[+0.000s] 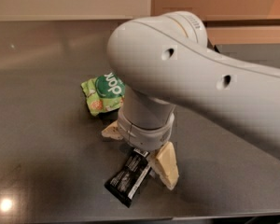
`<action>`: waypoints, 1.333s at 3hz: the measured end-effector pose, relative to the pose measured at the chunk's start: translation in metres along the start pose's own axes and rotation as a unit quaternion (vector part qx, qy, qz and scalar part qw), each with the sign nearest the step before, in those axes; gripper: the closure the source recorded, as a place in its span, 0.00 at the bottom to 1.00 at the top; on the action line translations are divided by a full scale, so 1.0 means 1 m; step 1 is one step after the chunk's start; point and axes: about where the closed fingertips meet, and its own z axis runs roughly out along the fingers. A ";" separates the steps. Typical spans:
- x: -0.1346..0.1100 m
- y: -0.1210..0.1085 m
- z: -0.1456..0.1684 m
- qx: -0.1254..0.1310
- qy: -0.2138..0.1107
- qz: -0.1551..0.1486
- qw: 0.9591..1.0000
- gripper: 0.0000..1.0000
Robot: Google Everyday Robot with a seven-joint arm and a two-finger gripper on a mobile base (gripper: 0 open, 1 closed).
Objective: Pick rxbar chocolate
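The rxbar chocolate [127,179] is a small flat black wrapper with white print, lying on the dark table [42,139] near its front edge. My gripper [139,157] hangs from the big grey arm, directly over the bar's upper end. It is open. One tan finger [165,168] stands to the right of the bar. The other tan finger [112,131] is to the upper left. The bar's top end is hidden under the wrist.
A crinkled green snack bag [101,93] lies just behind the gripper, partly hidden by the arm. The table's front edge [130,216] runs close below the bar. A wall and a wooden panel stand behind the table.
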 end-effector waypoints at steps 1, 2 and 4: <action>-0.010 0.011 0.013 -0.009 0.000 -0.017 1.000 0.18; -0.012 0.016 0.018 -0.020 0.003 -0.019 1.000 0.40; -0.013 0.014 0.007 -0.020 0.003 -0.019 1.000 0.87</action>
